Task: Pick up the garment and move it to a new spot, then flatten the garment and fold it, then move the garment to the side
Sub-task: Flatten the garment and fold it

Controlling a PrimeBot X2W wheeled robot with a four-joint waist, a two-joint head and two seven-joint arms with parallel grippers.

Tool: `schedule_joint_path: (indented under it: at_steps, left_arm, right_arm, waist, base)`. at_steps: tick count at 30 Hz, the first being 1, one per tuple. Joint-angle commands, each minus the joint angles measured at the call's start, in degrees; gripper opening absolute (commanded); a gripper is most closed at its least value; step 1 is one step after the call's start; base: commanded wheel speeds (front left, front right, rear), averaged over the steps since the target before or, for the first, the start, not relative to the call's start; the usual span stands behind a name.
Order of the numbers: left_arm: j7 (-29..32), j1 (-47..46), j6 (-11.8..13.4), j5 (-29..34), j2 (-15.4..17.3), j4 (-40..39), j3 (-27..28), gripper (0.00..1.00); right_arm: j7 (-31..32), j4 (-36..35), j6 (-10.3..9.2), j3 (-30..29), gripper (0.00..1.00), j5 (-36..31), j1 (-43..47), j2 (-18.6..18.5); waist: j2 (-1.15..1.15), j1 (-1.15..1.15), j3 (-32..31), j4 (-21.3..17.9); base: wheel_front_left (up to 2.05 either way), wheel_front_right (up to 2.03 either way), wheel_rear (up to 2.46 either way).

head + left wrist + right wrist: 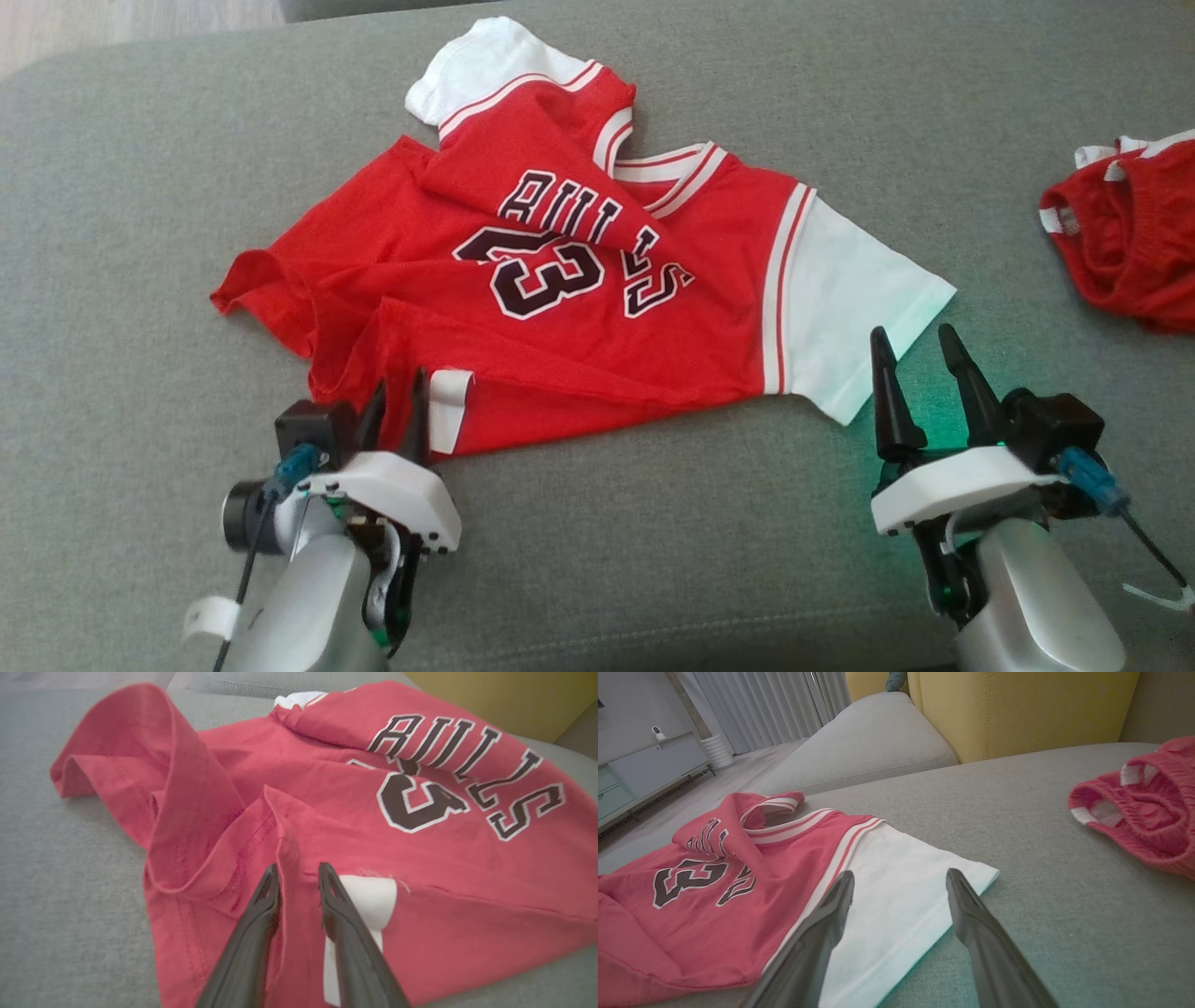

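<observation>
Left gripper (297, 867) narrowed astride crumpled red jersey (579, 364) ridge (hold unclear); right gripper (911, 329) spread wide at smooth white sleeve (850, 289).

One jersey (560, 308), one knit garment (1134, 252), one grey sofa (653, 523), two robot arms (308, 597) (1036, 597).

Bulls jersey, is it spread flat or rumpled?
Rumpled: the Bulls jersey has a shoulder folded over its lettering and a bunched hem.
</observation>
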Motion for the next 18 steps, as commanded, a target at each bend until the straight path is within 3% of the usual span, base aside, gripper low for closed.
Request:
schedule_joint_path:
  at_steps: [1, 4, 7, 8, 10, 12, 13, 14, 15, 18]
  left_arm:
    - [-0.7, -2.6, 0.6, 0.5, 0.8, -1.2, 1.7, 0.39]
    - [-0.7, -3.2, 0.8, 0.2, 0.8, 0.0, 1.8, 0.39]
    - [-0.7, -3.8, 0.7, 0.4, 0.8, -0.3, 1.9, 0.14]
    - [-0.7, -3.9, 0.7, 0.4, 0.8, -0.5, 2.0, 0.15]
    - [-0.7, -4.0, 0.8, 0.6, 0.8, -1.2, 2.2, 0.32]
    - [-0.7, -3.9, 0.7, 0.7, 0.8, -1.4, 2.3, 0.31]
    - [-0.7, -3.9, 0.6, 0.7, 0.8, -1.3, 2.3, 0.27]
    - [-0.7, -3.9, 0.6, 0.7, 0.8, -1.2, 2.4, 0.05]
    - [-0.7, -4.0, 0.6, 0.7, 0.8, -1.2, 2.5, 0.00]
    - [-0.7, -4.1, 0.5, 1.0, 0.8, -1.4, 2.5, 0.00]
  right_arm:
    - [-0.2, -1.6, 0.37, 1.4, 1.00, 0.5, -1.0, -0.1]
    - [-0.2, -1.7, 0.37, 1.0, 1.00, 0.5, -1.1, -0.1]
    - [-0.2, -1.8, 0.37, 0.4, 1.00, 0.4, -1.3, -0.1]
    - [-0.2, -1.8, 0.37, 0.1, 1.00, 0.3, -1.4, -0.1]
    - [-0.2, -1.7, 0.37, -0.3, 1.00, 0.1, -1.5, -0.1]
    - [-0.2, -1.5, 0.37, -0.7, 1.00, -0.1, -1.8, -0.1]
    - [-0.2, -1.5, 0.37, -0.8, 1.00, -0.2, -2.0, -0.1]
    - [-0.2, -1.4, 0.37, -1.0, 1.00, -0.3, -2.1, -0.1]
    - [-0.2, -1.2, 0.37, -1.3, 1.00, -0.3, -2.3, -0.1]
    - [-0.2, 0.2, 0.37, -2.2, 1.00, -0.8, -3.1, -0.1]
  waist:
    - [0.00, 0.00, 0.0, 0.0]
    - [0.00, 0.00, 0.1, -0.2]
    - [0.00, 0.00, 0.3, -0.1]
    - [0.00, 0.00, 0.4, 0.0]
    - [0.00, 0.00, 0.5, 0.1]
    - [0.00, 0.00, 0.6, 0.3]
    - [0.00, 0.00, 0.7, 0.4]
    - [0.00, 0.00, 0.8, 0.4]
    - [0.00, 0.00, 0.9, 0.5]
    - [0.00, 0.00, 1.2, 0.7]
  base:
    - [0.00, 0.00, 0.00]
    - [0.00, 0.00, 0.00]
    - [0.00, 0.00, 0.00]
    - [0.00, 0.00, 0.00]
    - [0.00, 0.00, 0.00]
    - [0.00, 0.00, 0.00]
    - [0.00, 0.00, 0.00]
    - [0.00, 0.00, 0.00]
    - [0.00, 0.00, 0.00]
    - [0.00, 0.00, 0.00]
